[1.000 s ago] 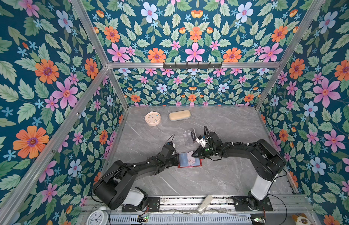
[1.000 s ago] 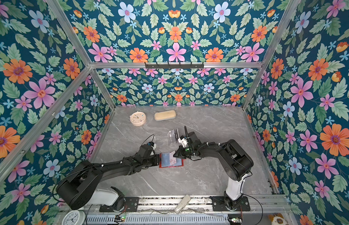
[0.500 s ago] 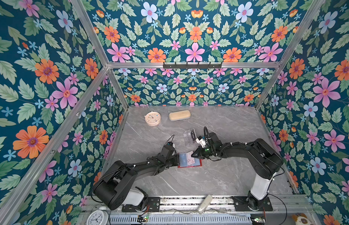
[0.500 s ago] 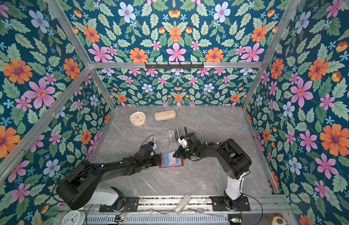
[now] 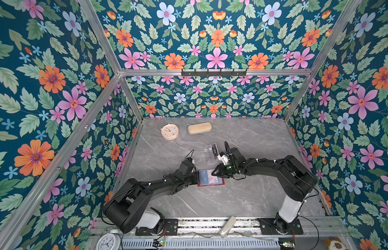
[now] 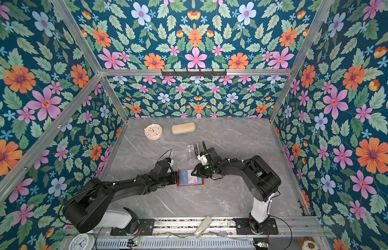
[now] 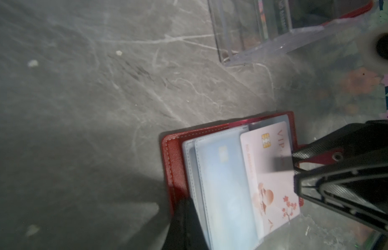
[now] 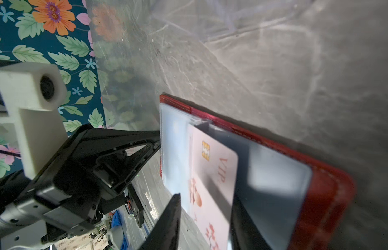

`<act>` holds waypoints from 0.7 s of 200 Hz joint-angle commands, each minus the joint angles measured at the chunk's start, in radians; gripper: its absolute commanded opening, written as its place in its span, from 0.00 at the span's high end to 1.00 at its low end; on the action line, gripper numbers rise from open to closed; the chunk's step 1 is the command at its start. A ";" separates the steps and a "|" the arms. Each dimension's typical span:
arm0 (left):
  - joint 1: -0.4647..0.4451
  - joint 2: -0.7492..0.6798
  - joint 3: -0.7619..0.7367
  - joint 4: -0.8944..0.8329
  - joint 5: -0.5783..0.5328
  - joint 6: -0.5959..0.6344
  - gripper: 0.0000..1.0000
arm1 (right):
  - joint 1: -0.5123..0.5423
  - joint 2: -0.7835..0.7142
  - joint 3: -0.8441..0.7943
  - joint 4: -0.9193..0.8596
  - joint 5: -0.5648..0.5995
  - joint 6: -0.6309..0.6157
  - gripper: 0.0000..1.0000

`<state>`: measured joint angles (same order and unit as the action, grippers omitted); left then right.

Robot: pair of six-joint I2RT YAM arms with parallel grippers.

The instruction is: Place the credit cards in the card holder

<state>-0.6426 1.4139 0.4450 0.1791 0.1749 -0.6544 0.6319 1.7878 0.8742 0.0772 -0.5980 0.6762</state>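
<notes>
The grey marble table lies bare in front of the open red leather card holder, leaving room to come in there. The left tool, tips closed, blocks the holder's left edge. The right tool, jaws parted around a pale pink card, covers its right side. A clear acrylic stand crowds the space just behind. A round cream clock and a beige oblong case sit well apart, near the back wall.

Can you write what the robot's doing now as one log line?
left gripper: shut at edge of red leather card holder | right gripper: open at pale pink chip card | card: partly inside clear sleeve
</notes>
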 commanded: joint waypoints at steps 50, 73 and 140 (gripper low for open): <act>-0.002 0.011 -0.009 -0.114 -0.063 0.000 1.00 | 0.036 -0.043 0.055 -0.201 0.202 -0.073 0.42; -0.002 0.010 -0.009 -0.113 -0.063 0.000 1.00 | 0.052 -0.055 0.076 -0.264 0.276 -0.090 0.44; -0.004 0.013 -0.011 -0.111 -0.064 -0.001 1.00 | 0.080 -0.028 0.134 -0.367 0.361 -0.112 0.90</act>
<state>-0.6476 1.4158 0.4442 0.1795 0.1673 -0.6548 0.7048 1.7496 0.9936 -0.2295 -0.2863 0.5781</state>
